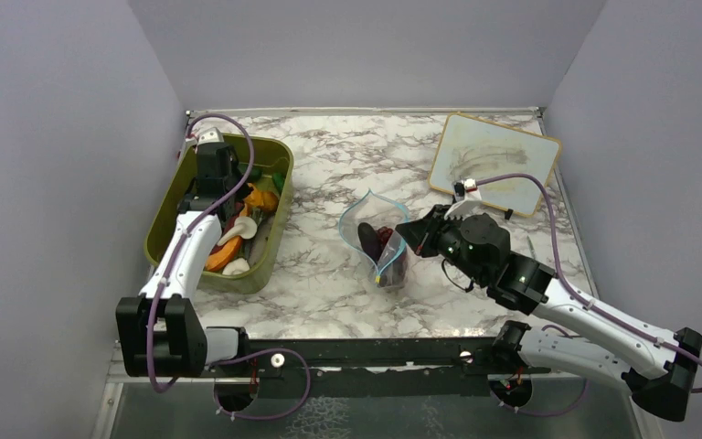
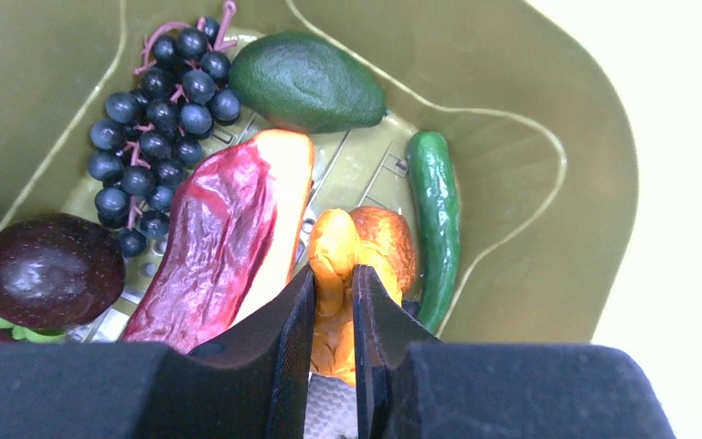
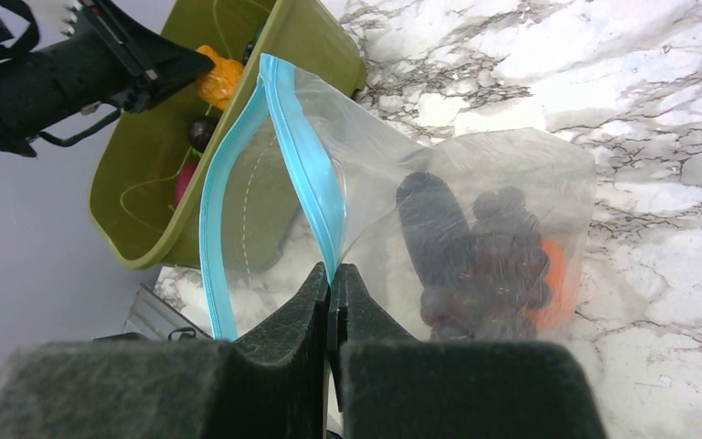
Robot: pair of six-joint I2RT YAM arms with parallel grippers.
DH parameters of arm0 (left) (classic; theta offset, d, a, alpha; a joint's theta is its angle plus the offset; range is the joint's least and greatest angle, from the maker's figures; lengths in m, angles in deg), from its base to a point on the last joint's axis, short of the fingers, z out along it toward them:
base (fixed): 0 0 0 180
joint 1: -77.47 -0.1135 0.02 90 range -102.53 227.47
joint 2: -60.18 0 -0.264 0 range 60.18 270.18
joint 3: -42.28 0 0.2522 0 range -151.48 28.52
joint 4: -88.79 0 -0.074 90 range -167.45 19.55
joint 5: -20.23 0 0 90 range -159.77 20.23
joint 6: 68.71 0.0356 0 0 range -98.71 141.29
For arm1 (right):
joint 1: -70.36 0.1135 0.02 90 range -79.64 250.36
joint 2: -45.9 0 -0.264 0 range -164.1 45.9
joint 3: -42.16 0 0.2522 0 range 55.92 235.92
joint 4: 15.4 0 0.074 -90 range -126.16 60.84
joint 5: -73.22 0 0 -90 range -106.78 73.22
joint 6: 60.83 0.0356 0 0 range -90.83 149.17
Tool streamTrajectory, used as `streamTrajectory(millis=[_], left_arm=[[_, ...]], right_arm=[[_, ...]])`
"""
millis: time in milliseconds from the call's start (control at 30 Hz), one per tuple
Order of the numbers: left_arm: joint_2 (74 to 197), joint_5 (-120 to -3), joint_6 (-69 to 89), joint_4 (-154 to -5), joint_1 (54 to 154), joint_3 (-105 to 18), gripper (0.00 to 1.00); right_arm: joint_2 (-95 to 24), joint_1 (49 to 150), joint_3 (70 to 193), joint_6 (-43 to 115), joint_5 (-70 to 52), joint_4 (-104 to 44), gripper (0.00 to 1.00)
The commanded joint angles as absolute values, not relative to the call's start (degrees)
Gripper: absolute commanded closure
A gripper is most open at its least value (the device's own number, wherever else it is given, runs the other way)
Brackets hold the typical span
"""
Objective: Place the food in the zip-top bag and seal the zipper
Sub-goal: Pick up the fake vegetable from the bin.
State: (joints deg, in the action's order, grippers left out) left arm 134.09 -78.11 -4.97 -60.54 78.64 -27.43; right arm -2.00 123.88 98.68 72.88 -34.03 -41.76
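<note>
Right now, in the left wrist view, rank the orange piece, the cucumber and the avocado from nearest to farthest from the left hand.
1. orange piece: gripped between the fingers of the left hand.
2. cucumber: just to the right.
3. avocado: at the far end of the tub.

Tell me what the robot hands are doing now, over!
Left gripper shut on orange food piece, over olive tub. Right gripper pinching zipper, zip-top bag mouth open, dark food inside. Nothing blocking the mouth.
</note>
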Motion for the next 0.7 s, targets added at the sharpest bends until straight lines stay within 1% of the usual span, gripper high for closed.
streamTrajectory(millis=[0,267,667], left_arm=[[128.4,-77.5,-5.6,-61.5,78.4,-27.6,0.94],[122.8,-72.7,-4.8,-60.4,78.6,-30.6,0.95],[119.9,-50.0,-7.4,-61.2,80.6,-34.6,0.95]], right_arm=[[-2.8,124.0,98.8,73.2,-32.9,-40.1,0.99],[-3.8,124.0,99.3,72.6,-33.4,-40.1,0.99],[-4.1,124.0,99.2,73.4,-33.0,-40.3,0.99]])
